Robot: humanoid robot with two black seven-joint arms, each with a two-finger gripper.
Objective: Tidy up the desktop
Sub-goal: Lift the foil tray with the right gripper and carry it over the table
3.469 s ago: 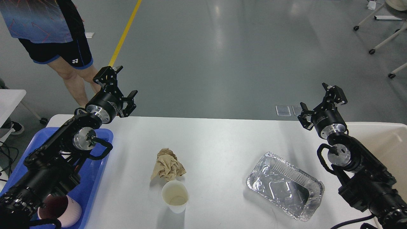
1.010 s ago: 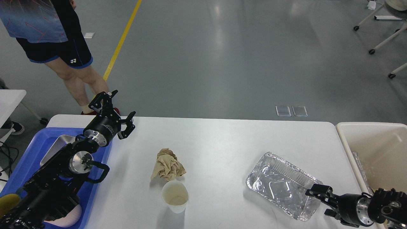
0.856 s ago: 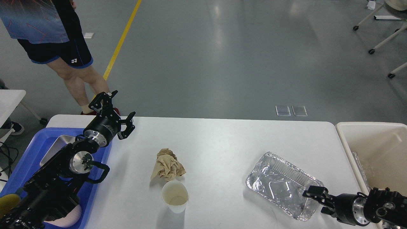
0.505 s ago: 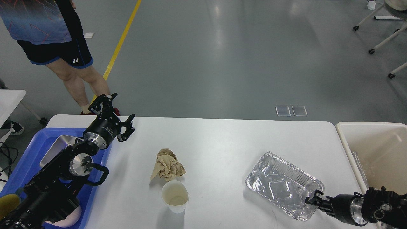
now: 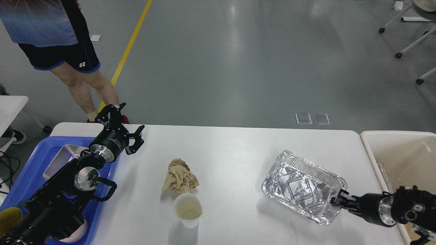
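The white desktop (image 5: 231, 156) fills the lower half of the head view. On it lie a crumpled brown paper (image 5: 179, 177), a white paper cup (image 5: 187, 210) standing upright just in front of the paper, and a silver foil tray (image 5: 301, 185) at the right. My right gripper (image 5: 339, 198) comes in low from the right and is shut on the foil tray's near right rim, holding that end tilted up off the desktop. My left gripper (image 5: 123, 121) is open and empty, raised above the desktop's far left corner.
A blue plastic tub (image 5: 20, 180) at the left edge holds a metal tray (image 5: 61, 160) and a pinkish cup (image 5: 77, 233). A beige bin (image 5: 402, 153) stands off the desktop's right end. A person (image 5: 58, 44) stands behind the far left corner.
My right arm dropped from its raised pose to the desktop's near right, closed on the foil tray's rim and tilted it up. My left gripper lowered slightly and stays open.
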